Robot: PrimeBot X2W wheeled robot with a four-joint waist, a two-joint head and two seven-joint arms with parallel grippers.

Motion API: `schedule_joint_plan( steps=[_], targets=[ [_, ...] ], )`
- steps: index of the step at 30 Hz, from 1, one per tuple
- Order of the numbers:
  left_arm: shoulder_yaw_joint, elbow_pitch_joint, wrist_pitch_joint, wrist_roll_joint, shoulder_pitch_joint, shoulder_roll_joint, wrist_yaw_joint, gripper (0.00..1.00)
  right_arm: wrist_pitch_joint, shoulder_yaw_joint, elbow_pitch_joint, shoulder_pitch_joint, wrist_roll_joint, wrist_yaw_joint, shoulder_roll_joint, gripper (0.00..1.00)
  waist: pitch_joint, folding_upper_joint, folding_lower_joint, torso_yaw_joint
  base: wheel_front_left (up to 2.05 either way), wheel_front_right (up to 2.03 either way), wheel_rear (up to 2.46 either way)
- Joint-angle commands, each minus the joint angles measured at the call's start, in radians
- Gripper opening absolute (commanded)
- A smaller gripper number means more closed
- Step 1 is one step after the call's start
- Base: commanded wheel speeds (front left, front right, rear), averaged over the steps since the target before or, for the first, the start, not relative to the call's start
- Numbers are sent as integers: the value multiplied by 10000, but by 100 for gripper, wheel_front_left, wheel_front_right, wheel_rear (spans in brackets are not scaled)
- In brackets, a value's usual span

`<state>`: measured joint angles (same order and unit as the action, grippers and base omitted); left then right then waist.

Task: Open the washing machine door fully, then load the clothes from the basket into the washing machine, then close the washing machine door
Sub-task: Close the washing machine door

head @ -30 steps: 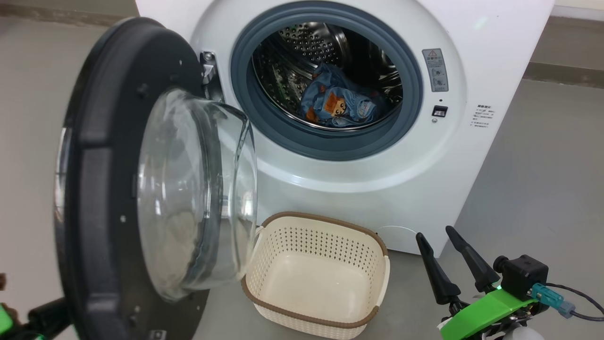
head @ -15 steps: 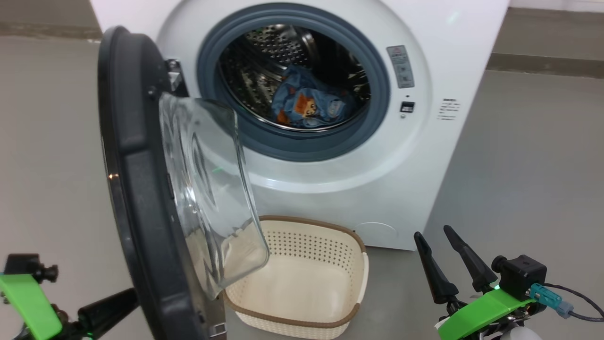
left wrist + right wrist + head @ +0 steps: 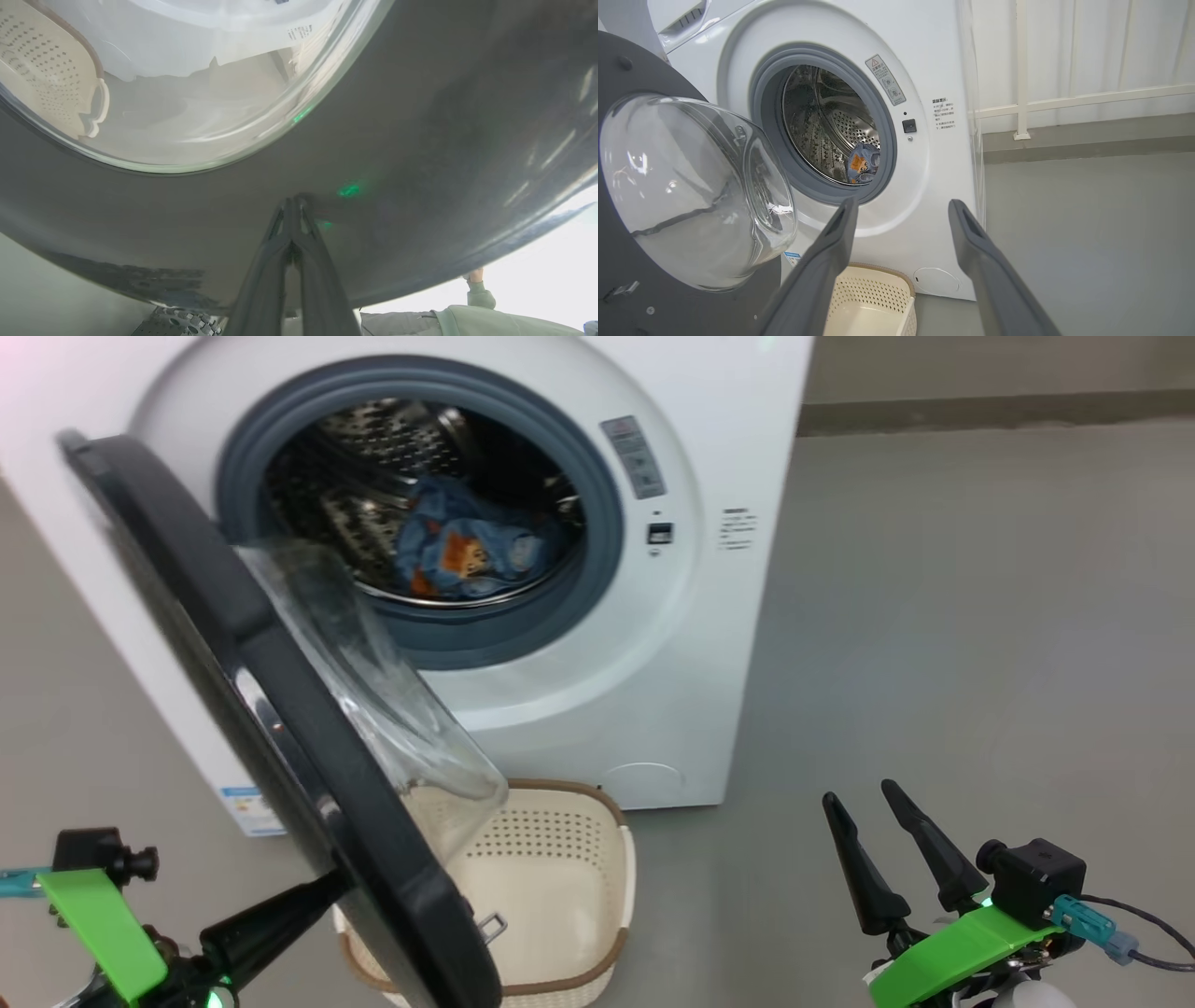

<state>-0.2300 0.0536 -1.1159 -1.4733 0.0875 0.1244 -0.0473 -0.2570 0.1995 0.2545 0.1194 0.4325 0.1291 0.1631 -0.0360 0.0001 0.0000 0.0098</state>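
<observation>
The white washing machine (image 3: 653,644) stands with its drum open, and the light blue clothes (image 3: 462,555) with orange prints lie inside. The washing machine door (image 3: 280,709) hangs partly swung, its glass bowl above the basket (image 3: 560,887), whose visible part holds nothing. My left gripper (image 3: 327,889) is shut, with its tips pressed on the door's black outer face (image 3: 293,203). At the lower right my right gripper (image 3: 868,803) stands open above the floor, nothing between its fingers. The right wrist view shows that gripper (image 3: 901,205), the door's glass bowl (image 3: 691,186), the clothes (image 3: 861,163) and the basket (image 3: 873,298).
Bare grey floor (image 3: 980,616) spreads to the right of the machine. A white wall with a rail (image 3: 1087,98) stands behind it. A person's sleeve (image 3: 467,319) shows low in the left wrist view, beyond the door's edge.
The head camera has turned, shifting the machine leftward in view. The door has swung closer to the opening, with my shut left gripper now against its outer face. The right gripper has moved too.
</observation>
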Motion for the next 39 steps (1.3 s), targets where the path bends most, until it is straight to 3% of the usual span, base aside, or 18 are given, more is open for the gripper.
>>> schedule_joint_plan(
  steps=[1, 6, 12, 28, 29, 30, 31, 32, 33, 39],
  targets=[
    [-224, 388, 32, -21, 566, 58, 105, 0, -48, 193, -256, 229, -22, 16, 82, 100, 138, -1, 0, -685, 0, 0, 0],
    [-226, 351, 320, 3, 737, -123, 164, 0, -48, 184, -271, 284, -22, 16, 84, 100, 209, -1, 0, -1158, 0, 0, 0],
    [-62, 209, 472, 42, 953, -264, 180, 0, -48, 189, -238, 290, 21, 16, 74, 100, 228, -1, 0, -1268, 0, 0, 0],
    [-100, 132, 789, 187, 1198, -275, 333, 0, -48, 62, -237, 257, -39, 16, -1, 100, 209, -1, 0, -537, 0, 0, 0],
    [-145, 127, 980, 390, 1204, -223, 488, 6, -48, 52, -240, 263, -37, 16, -8, 100, 209, -1, 0, -448, 0, 0, 0],
    [-178, 125, 1104, 515, 1197, -191, 593, 31, -48, 56, -239, 265, -35, 16, -9, 100, 207, -1, 0, -415, 0, 0, 0],
    [-212, 102, 1235, 652, 1194, -153, 703, 47, -48, 52, -238, 265, -36, 16, -11, 100, 207, -1, 0, -383, 0, 0, 0],
    [-232, 78, 1358, 790, 1193, -116, 826, 70, -48, 46, -240, 264, -36, 16, -13, 100, 207, -1, 0, -355, 0, 0, 0],
    [-253, 63, 1494, 936, 1186, -79, 956, 100, -48, 42, -241, 265, -37, 16, -14, 100, 206, -1, 0, -334, 0, 0, 0],
    [-272, 130, 2723, 2131, 1083, 90, 1611, 100, -48, 40, -268, 266, -25, 16, 30, 100, 209, -1, 0, -291, 0, 0, 0]
  ],
)
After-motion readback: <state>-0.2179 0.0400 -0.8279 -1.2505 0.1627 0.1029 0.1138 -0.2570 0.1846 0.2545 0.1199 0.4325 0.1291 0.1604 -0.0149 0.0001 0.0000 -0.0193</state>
